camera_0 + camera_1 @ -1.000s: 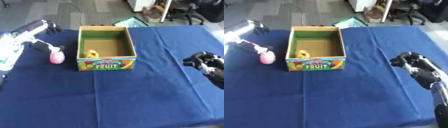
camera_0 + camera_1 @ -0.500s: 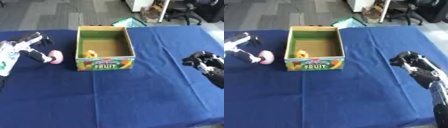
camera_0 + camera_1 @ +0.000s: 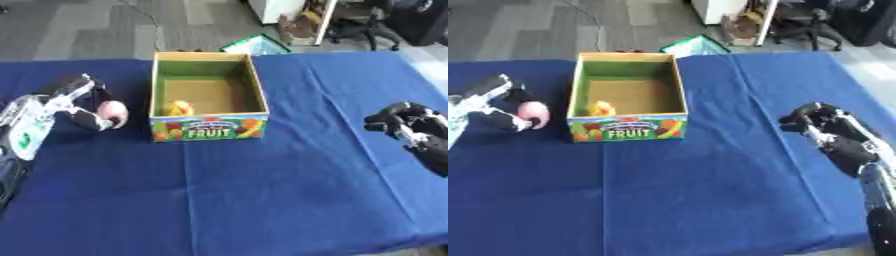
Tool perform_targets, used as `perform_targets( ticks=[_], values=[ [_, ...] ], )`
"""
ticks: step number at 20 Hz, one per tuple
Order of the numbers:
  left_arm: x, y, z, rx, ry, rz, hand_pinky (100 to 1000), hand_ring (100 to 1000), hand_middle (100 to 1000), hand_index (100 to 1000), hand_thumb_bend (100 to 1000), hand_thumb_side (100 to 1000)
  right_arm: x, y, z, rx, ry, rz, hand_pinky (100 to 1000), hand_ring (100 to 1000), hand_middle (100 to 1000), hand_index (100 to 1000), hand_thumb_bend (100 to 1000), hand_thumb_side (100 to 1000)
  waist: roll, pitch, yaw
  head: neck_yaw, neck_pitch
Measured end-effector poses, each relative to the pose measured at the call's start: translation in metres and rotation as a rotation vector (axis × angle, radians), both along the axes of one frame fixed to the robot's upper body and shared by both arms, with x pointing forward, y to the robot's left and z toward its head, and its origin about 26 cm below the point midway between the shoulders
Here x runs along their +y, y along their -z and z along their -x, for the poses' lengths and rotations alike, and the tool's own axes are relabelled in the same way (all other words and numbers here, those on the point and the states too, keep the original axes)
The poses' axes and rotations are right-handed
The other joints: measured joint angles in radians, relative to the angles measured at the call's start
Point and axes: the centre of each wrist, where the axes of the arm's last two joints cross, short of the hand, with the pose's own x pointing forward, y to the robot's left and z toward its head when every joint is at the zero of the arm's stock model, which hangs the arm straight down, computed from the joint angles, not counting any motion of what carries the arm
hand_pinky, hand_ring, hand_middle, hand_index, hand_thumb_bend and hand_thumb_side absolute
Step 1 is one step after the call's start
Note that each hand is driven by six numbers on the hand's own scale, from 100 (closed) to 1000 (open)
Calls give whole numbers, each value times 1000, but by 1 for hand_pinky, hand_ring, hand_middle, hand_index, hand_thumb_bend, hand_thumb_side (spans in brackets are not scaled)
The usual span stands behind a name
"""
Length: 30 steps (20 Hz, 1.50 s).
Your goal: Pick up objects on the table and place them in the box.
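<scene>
We see the left hand [image 3: 77,102], fingers now curled around the pink object [image 3: 114,113], lowered; the right hand [image 3: 411,125] idles, curled empty.

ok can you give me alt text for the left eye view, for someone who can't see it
The robot's left hand curls around a pink object just left of an open cardboard fruit box on a blue tablecloth. A small yellow item lies inside the box, and the right hand rests curled and empty at the right.
</scene>
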Motion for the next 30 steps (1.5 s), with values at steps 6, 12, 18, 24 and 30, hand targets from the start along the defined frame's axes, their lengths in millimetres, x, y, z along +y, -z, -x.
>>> perform_targets(
  ticks=[6, 12, 18, 24, 30],
  values=[
    [-3, -6, 0, -89, -26, 88, 585, 389, 231, 410, 100, 207, 0, 1, 0, 3, 2, 0, 800, 753, 569, 630, 100, 100, 0, 0, 0, -3, 0],
    [-16, -52, 5, -229, 15, 252, 577, 369, 210, 396, 100, 193, -1, 2, 0, 6, 4, -1, 801, 753, 569, 630, 100, 100, -1, -1, 2, -4, 0],
    [-40, -88, 4, -309, 78, 352, 582, 387, 219, 404, 100, 196, -1, 2, 0, 7, 3, -1, 801, 753, 569, 630, 100, 100, -7, -7, -4, 3, 0],
    [-75, -78, -15, -254, 154, 332, 594, 426, 249, 426, 100, 184, 2, 2, 0, 9, -9, 0, 801, 754, 570, 630, 100, 100, -13, -7, -32, 21, 0],
    [-97, -44, -26, -241, 172, 352, 626, 531, 497, 618, 243, 160, 9, 2, -3, 4, -31, -7, 801, 754, 570, 630, 100, 100, -20, 0, -56, 42, 0]
  ],
)
